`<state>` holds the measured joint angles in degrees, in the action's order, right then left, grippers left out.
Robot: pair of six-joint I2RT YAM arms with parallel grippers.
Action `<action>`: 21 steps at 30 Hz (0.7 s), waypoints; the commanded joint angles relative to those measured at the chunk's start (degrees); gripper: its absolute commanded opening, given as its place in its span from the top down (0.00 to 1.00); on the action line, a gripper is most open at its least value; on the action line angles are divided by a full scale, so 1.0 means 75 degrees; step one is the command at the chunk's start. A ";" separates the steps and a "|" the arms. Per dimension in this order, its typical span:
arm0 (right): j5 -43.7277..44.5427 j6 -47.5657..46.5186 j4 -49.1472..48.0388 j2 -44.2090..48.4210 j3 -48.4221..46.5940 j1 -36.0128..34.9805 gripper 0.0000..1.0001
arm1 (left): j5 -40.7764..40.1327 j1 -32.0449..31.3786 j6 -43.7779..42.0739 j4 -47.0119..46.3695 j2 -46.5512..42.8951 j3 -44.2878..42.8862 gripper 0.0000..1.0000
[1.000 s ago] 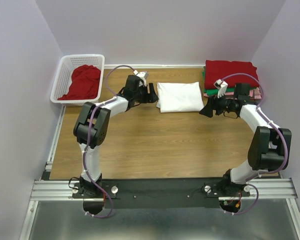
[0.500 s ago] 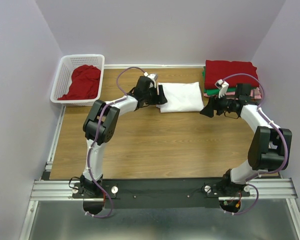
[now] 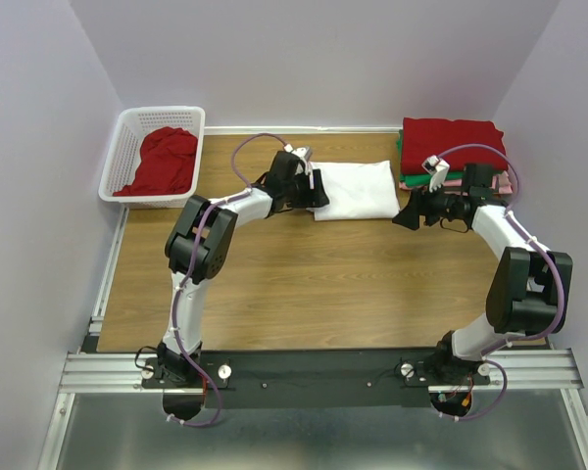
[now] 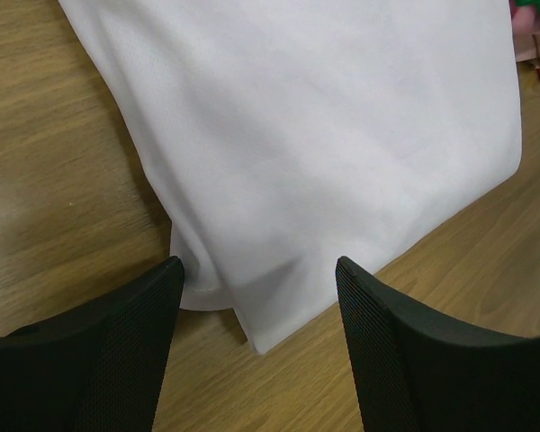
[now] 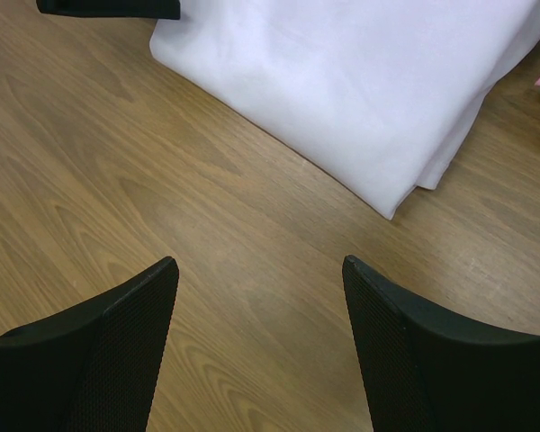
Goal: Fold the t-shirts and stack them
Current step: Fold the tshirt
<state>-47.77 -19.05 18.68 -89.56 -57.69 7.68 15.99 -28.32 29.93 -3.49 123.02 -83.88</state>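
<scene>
A folded white t-shirt lies on the wooden table at the back middle. It fills the top of the left wrist view and the upper right of the right wrist view. My left gripper is open, with the shirt's left corner between its fingers. My right gripper is open and empty over bare wood just right of the shirt. A stack of folded shirts with a red one on top, over green and pink, sits at the back right. A crumpled red shirt lies in the basket.
A white lattice basket stands at the back left corner. Purple walls close in the table on three sides. The metal rail with the arm bases runs along the near edge.
My left gripper has moved right, from beside the white shirt's left edge to over its left corner. The right arm has barely moved.
</scene>
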 commanded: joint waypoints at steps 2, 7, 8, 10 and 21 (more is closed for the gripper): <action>-0.0240 -0.0073 -0.0053 0.0211 0.0110 0.0112 0.20 | -0.0175 -0.0115 0.0098 0.0102 0.0120 -0.0031 0.24; -0.0252 -0.0062 -0.0053 0.0211 0.0134 0.0136 0.20 | -0.0198 -0.0127 0.0122 0.0078 0.0144 -0.0008 0.24; -0.0252 -0.0062 -0.0064 0.0211 0.0134 0.0147 0.20 | -0.0233 -0.0127 0.0134 0.0078 0.0144 -0.0008 0.24; -0.0264 -0.0062 -0.0064 0.0211 0.0134 0.0148 0.20 | -0.0268 -0.0139 0.0169 0.0078 0.0144 -0.0008 0.24; -0.0287 -0.0074 -0.0053 0.0211 0.0134 0.0171 0.20 | -0.0409 -0.0162 0.0274 0.0090 0.0121 0.0004 0.25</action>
<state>-48.31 -19.07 18.68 -89.56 -57.67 8.36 14.61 -29.02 31.35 -3.49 123.02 -83.88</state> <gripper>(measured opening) 0.801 0.753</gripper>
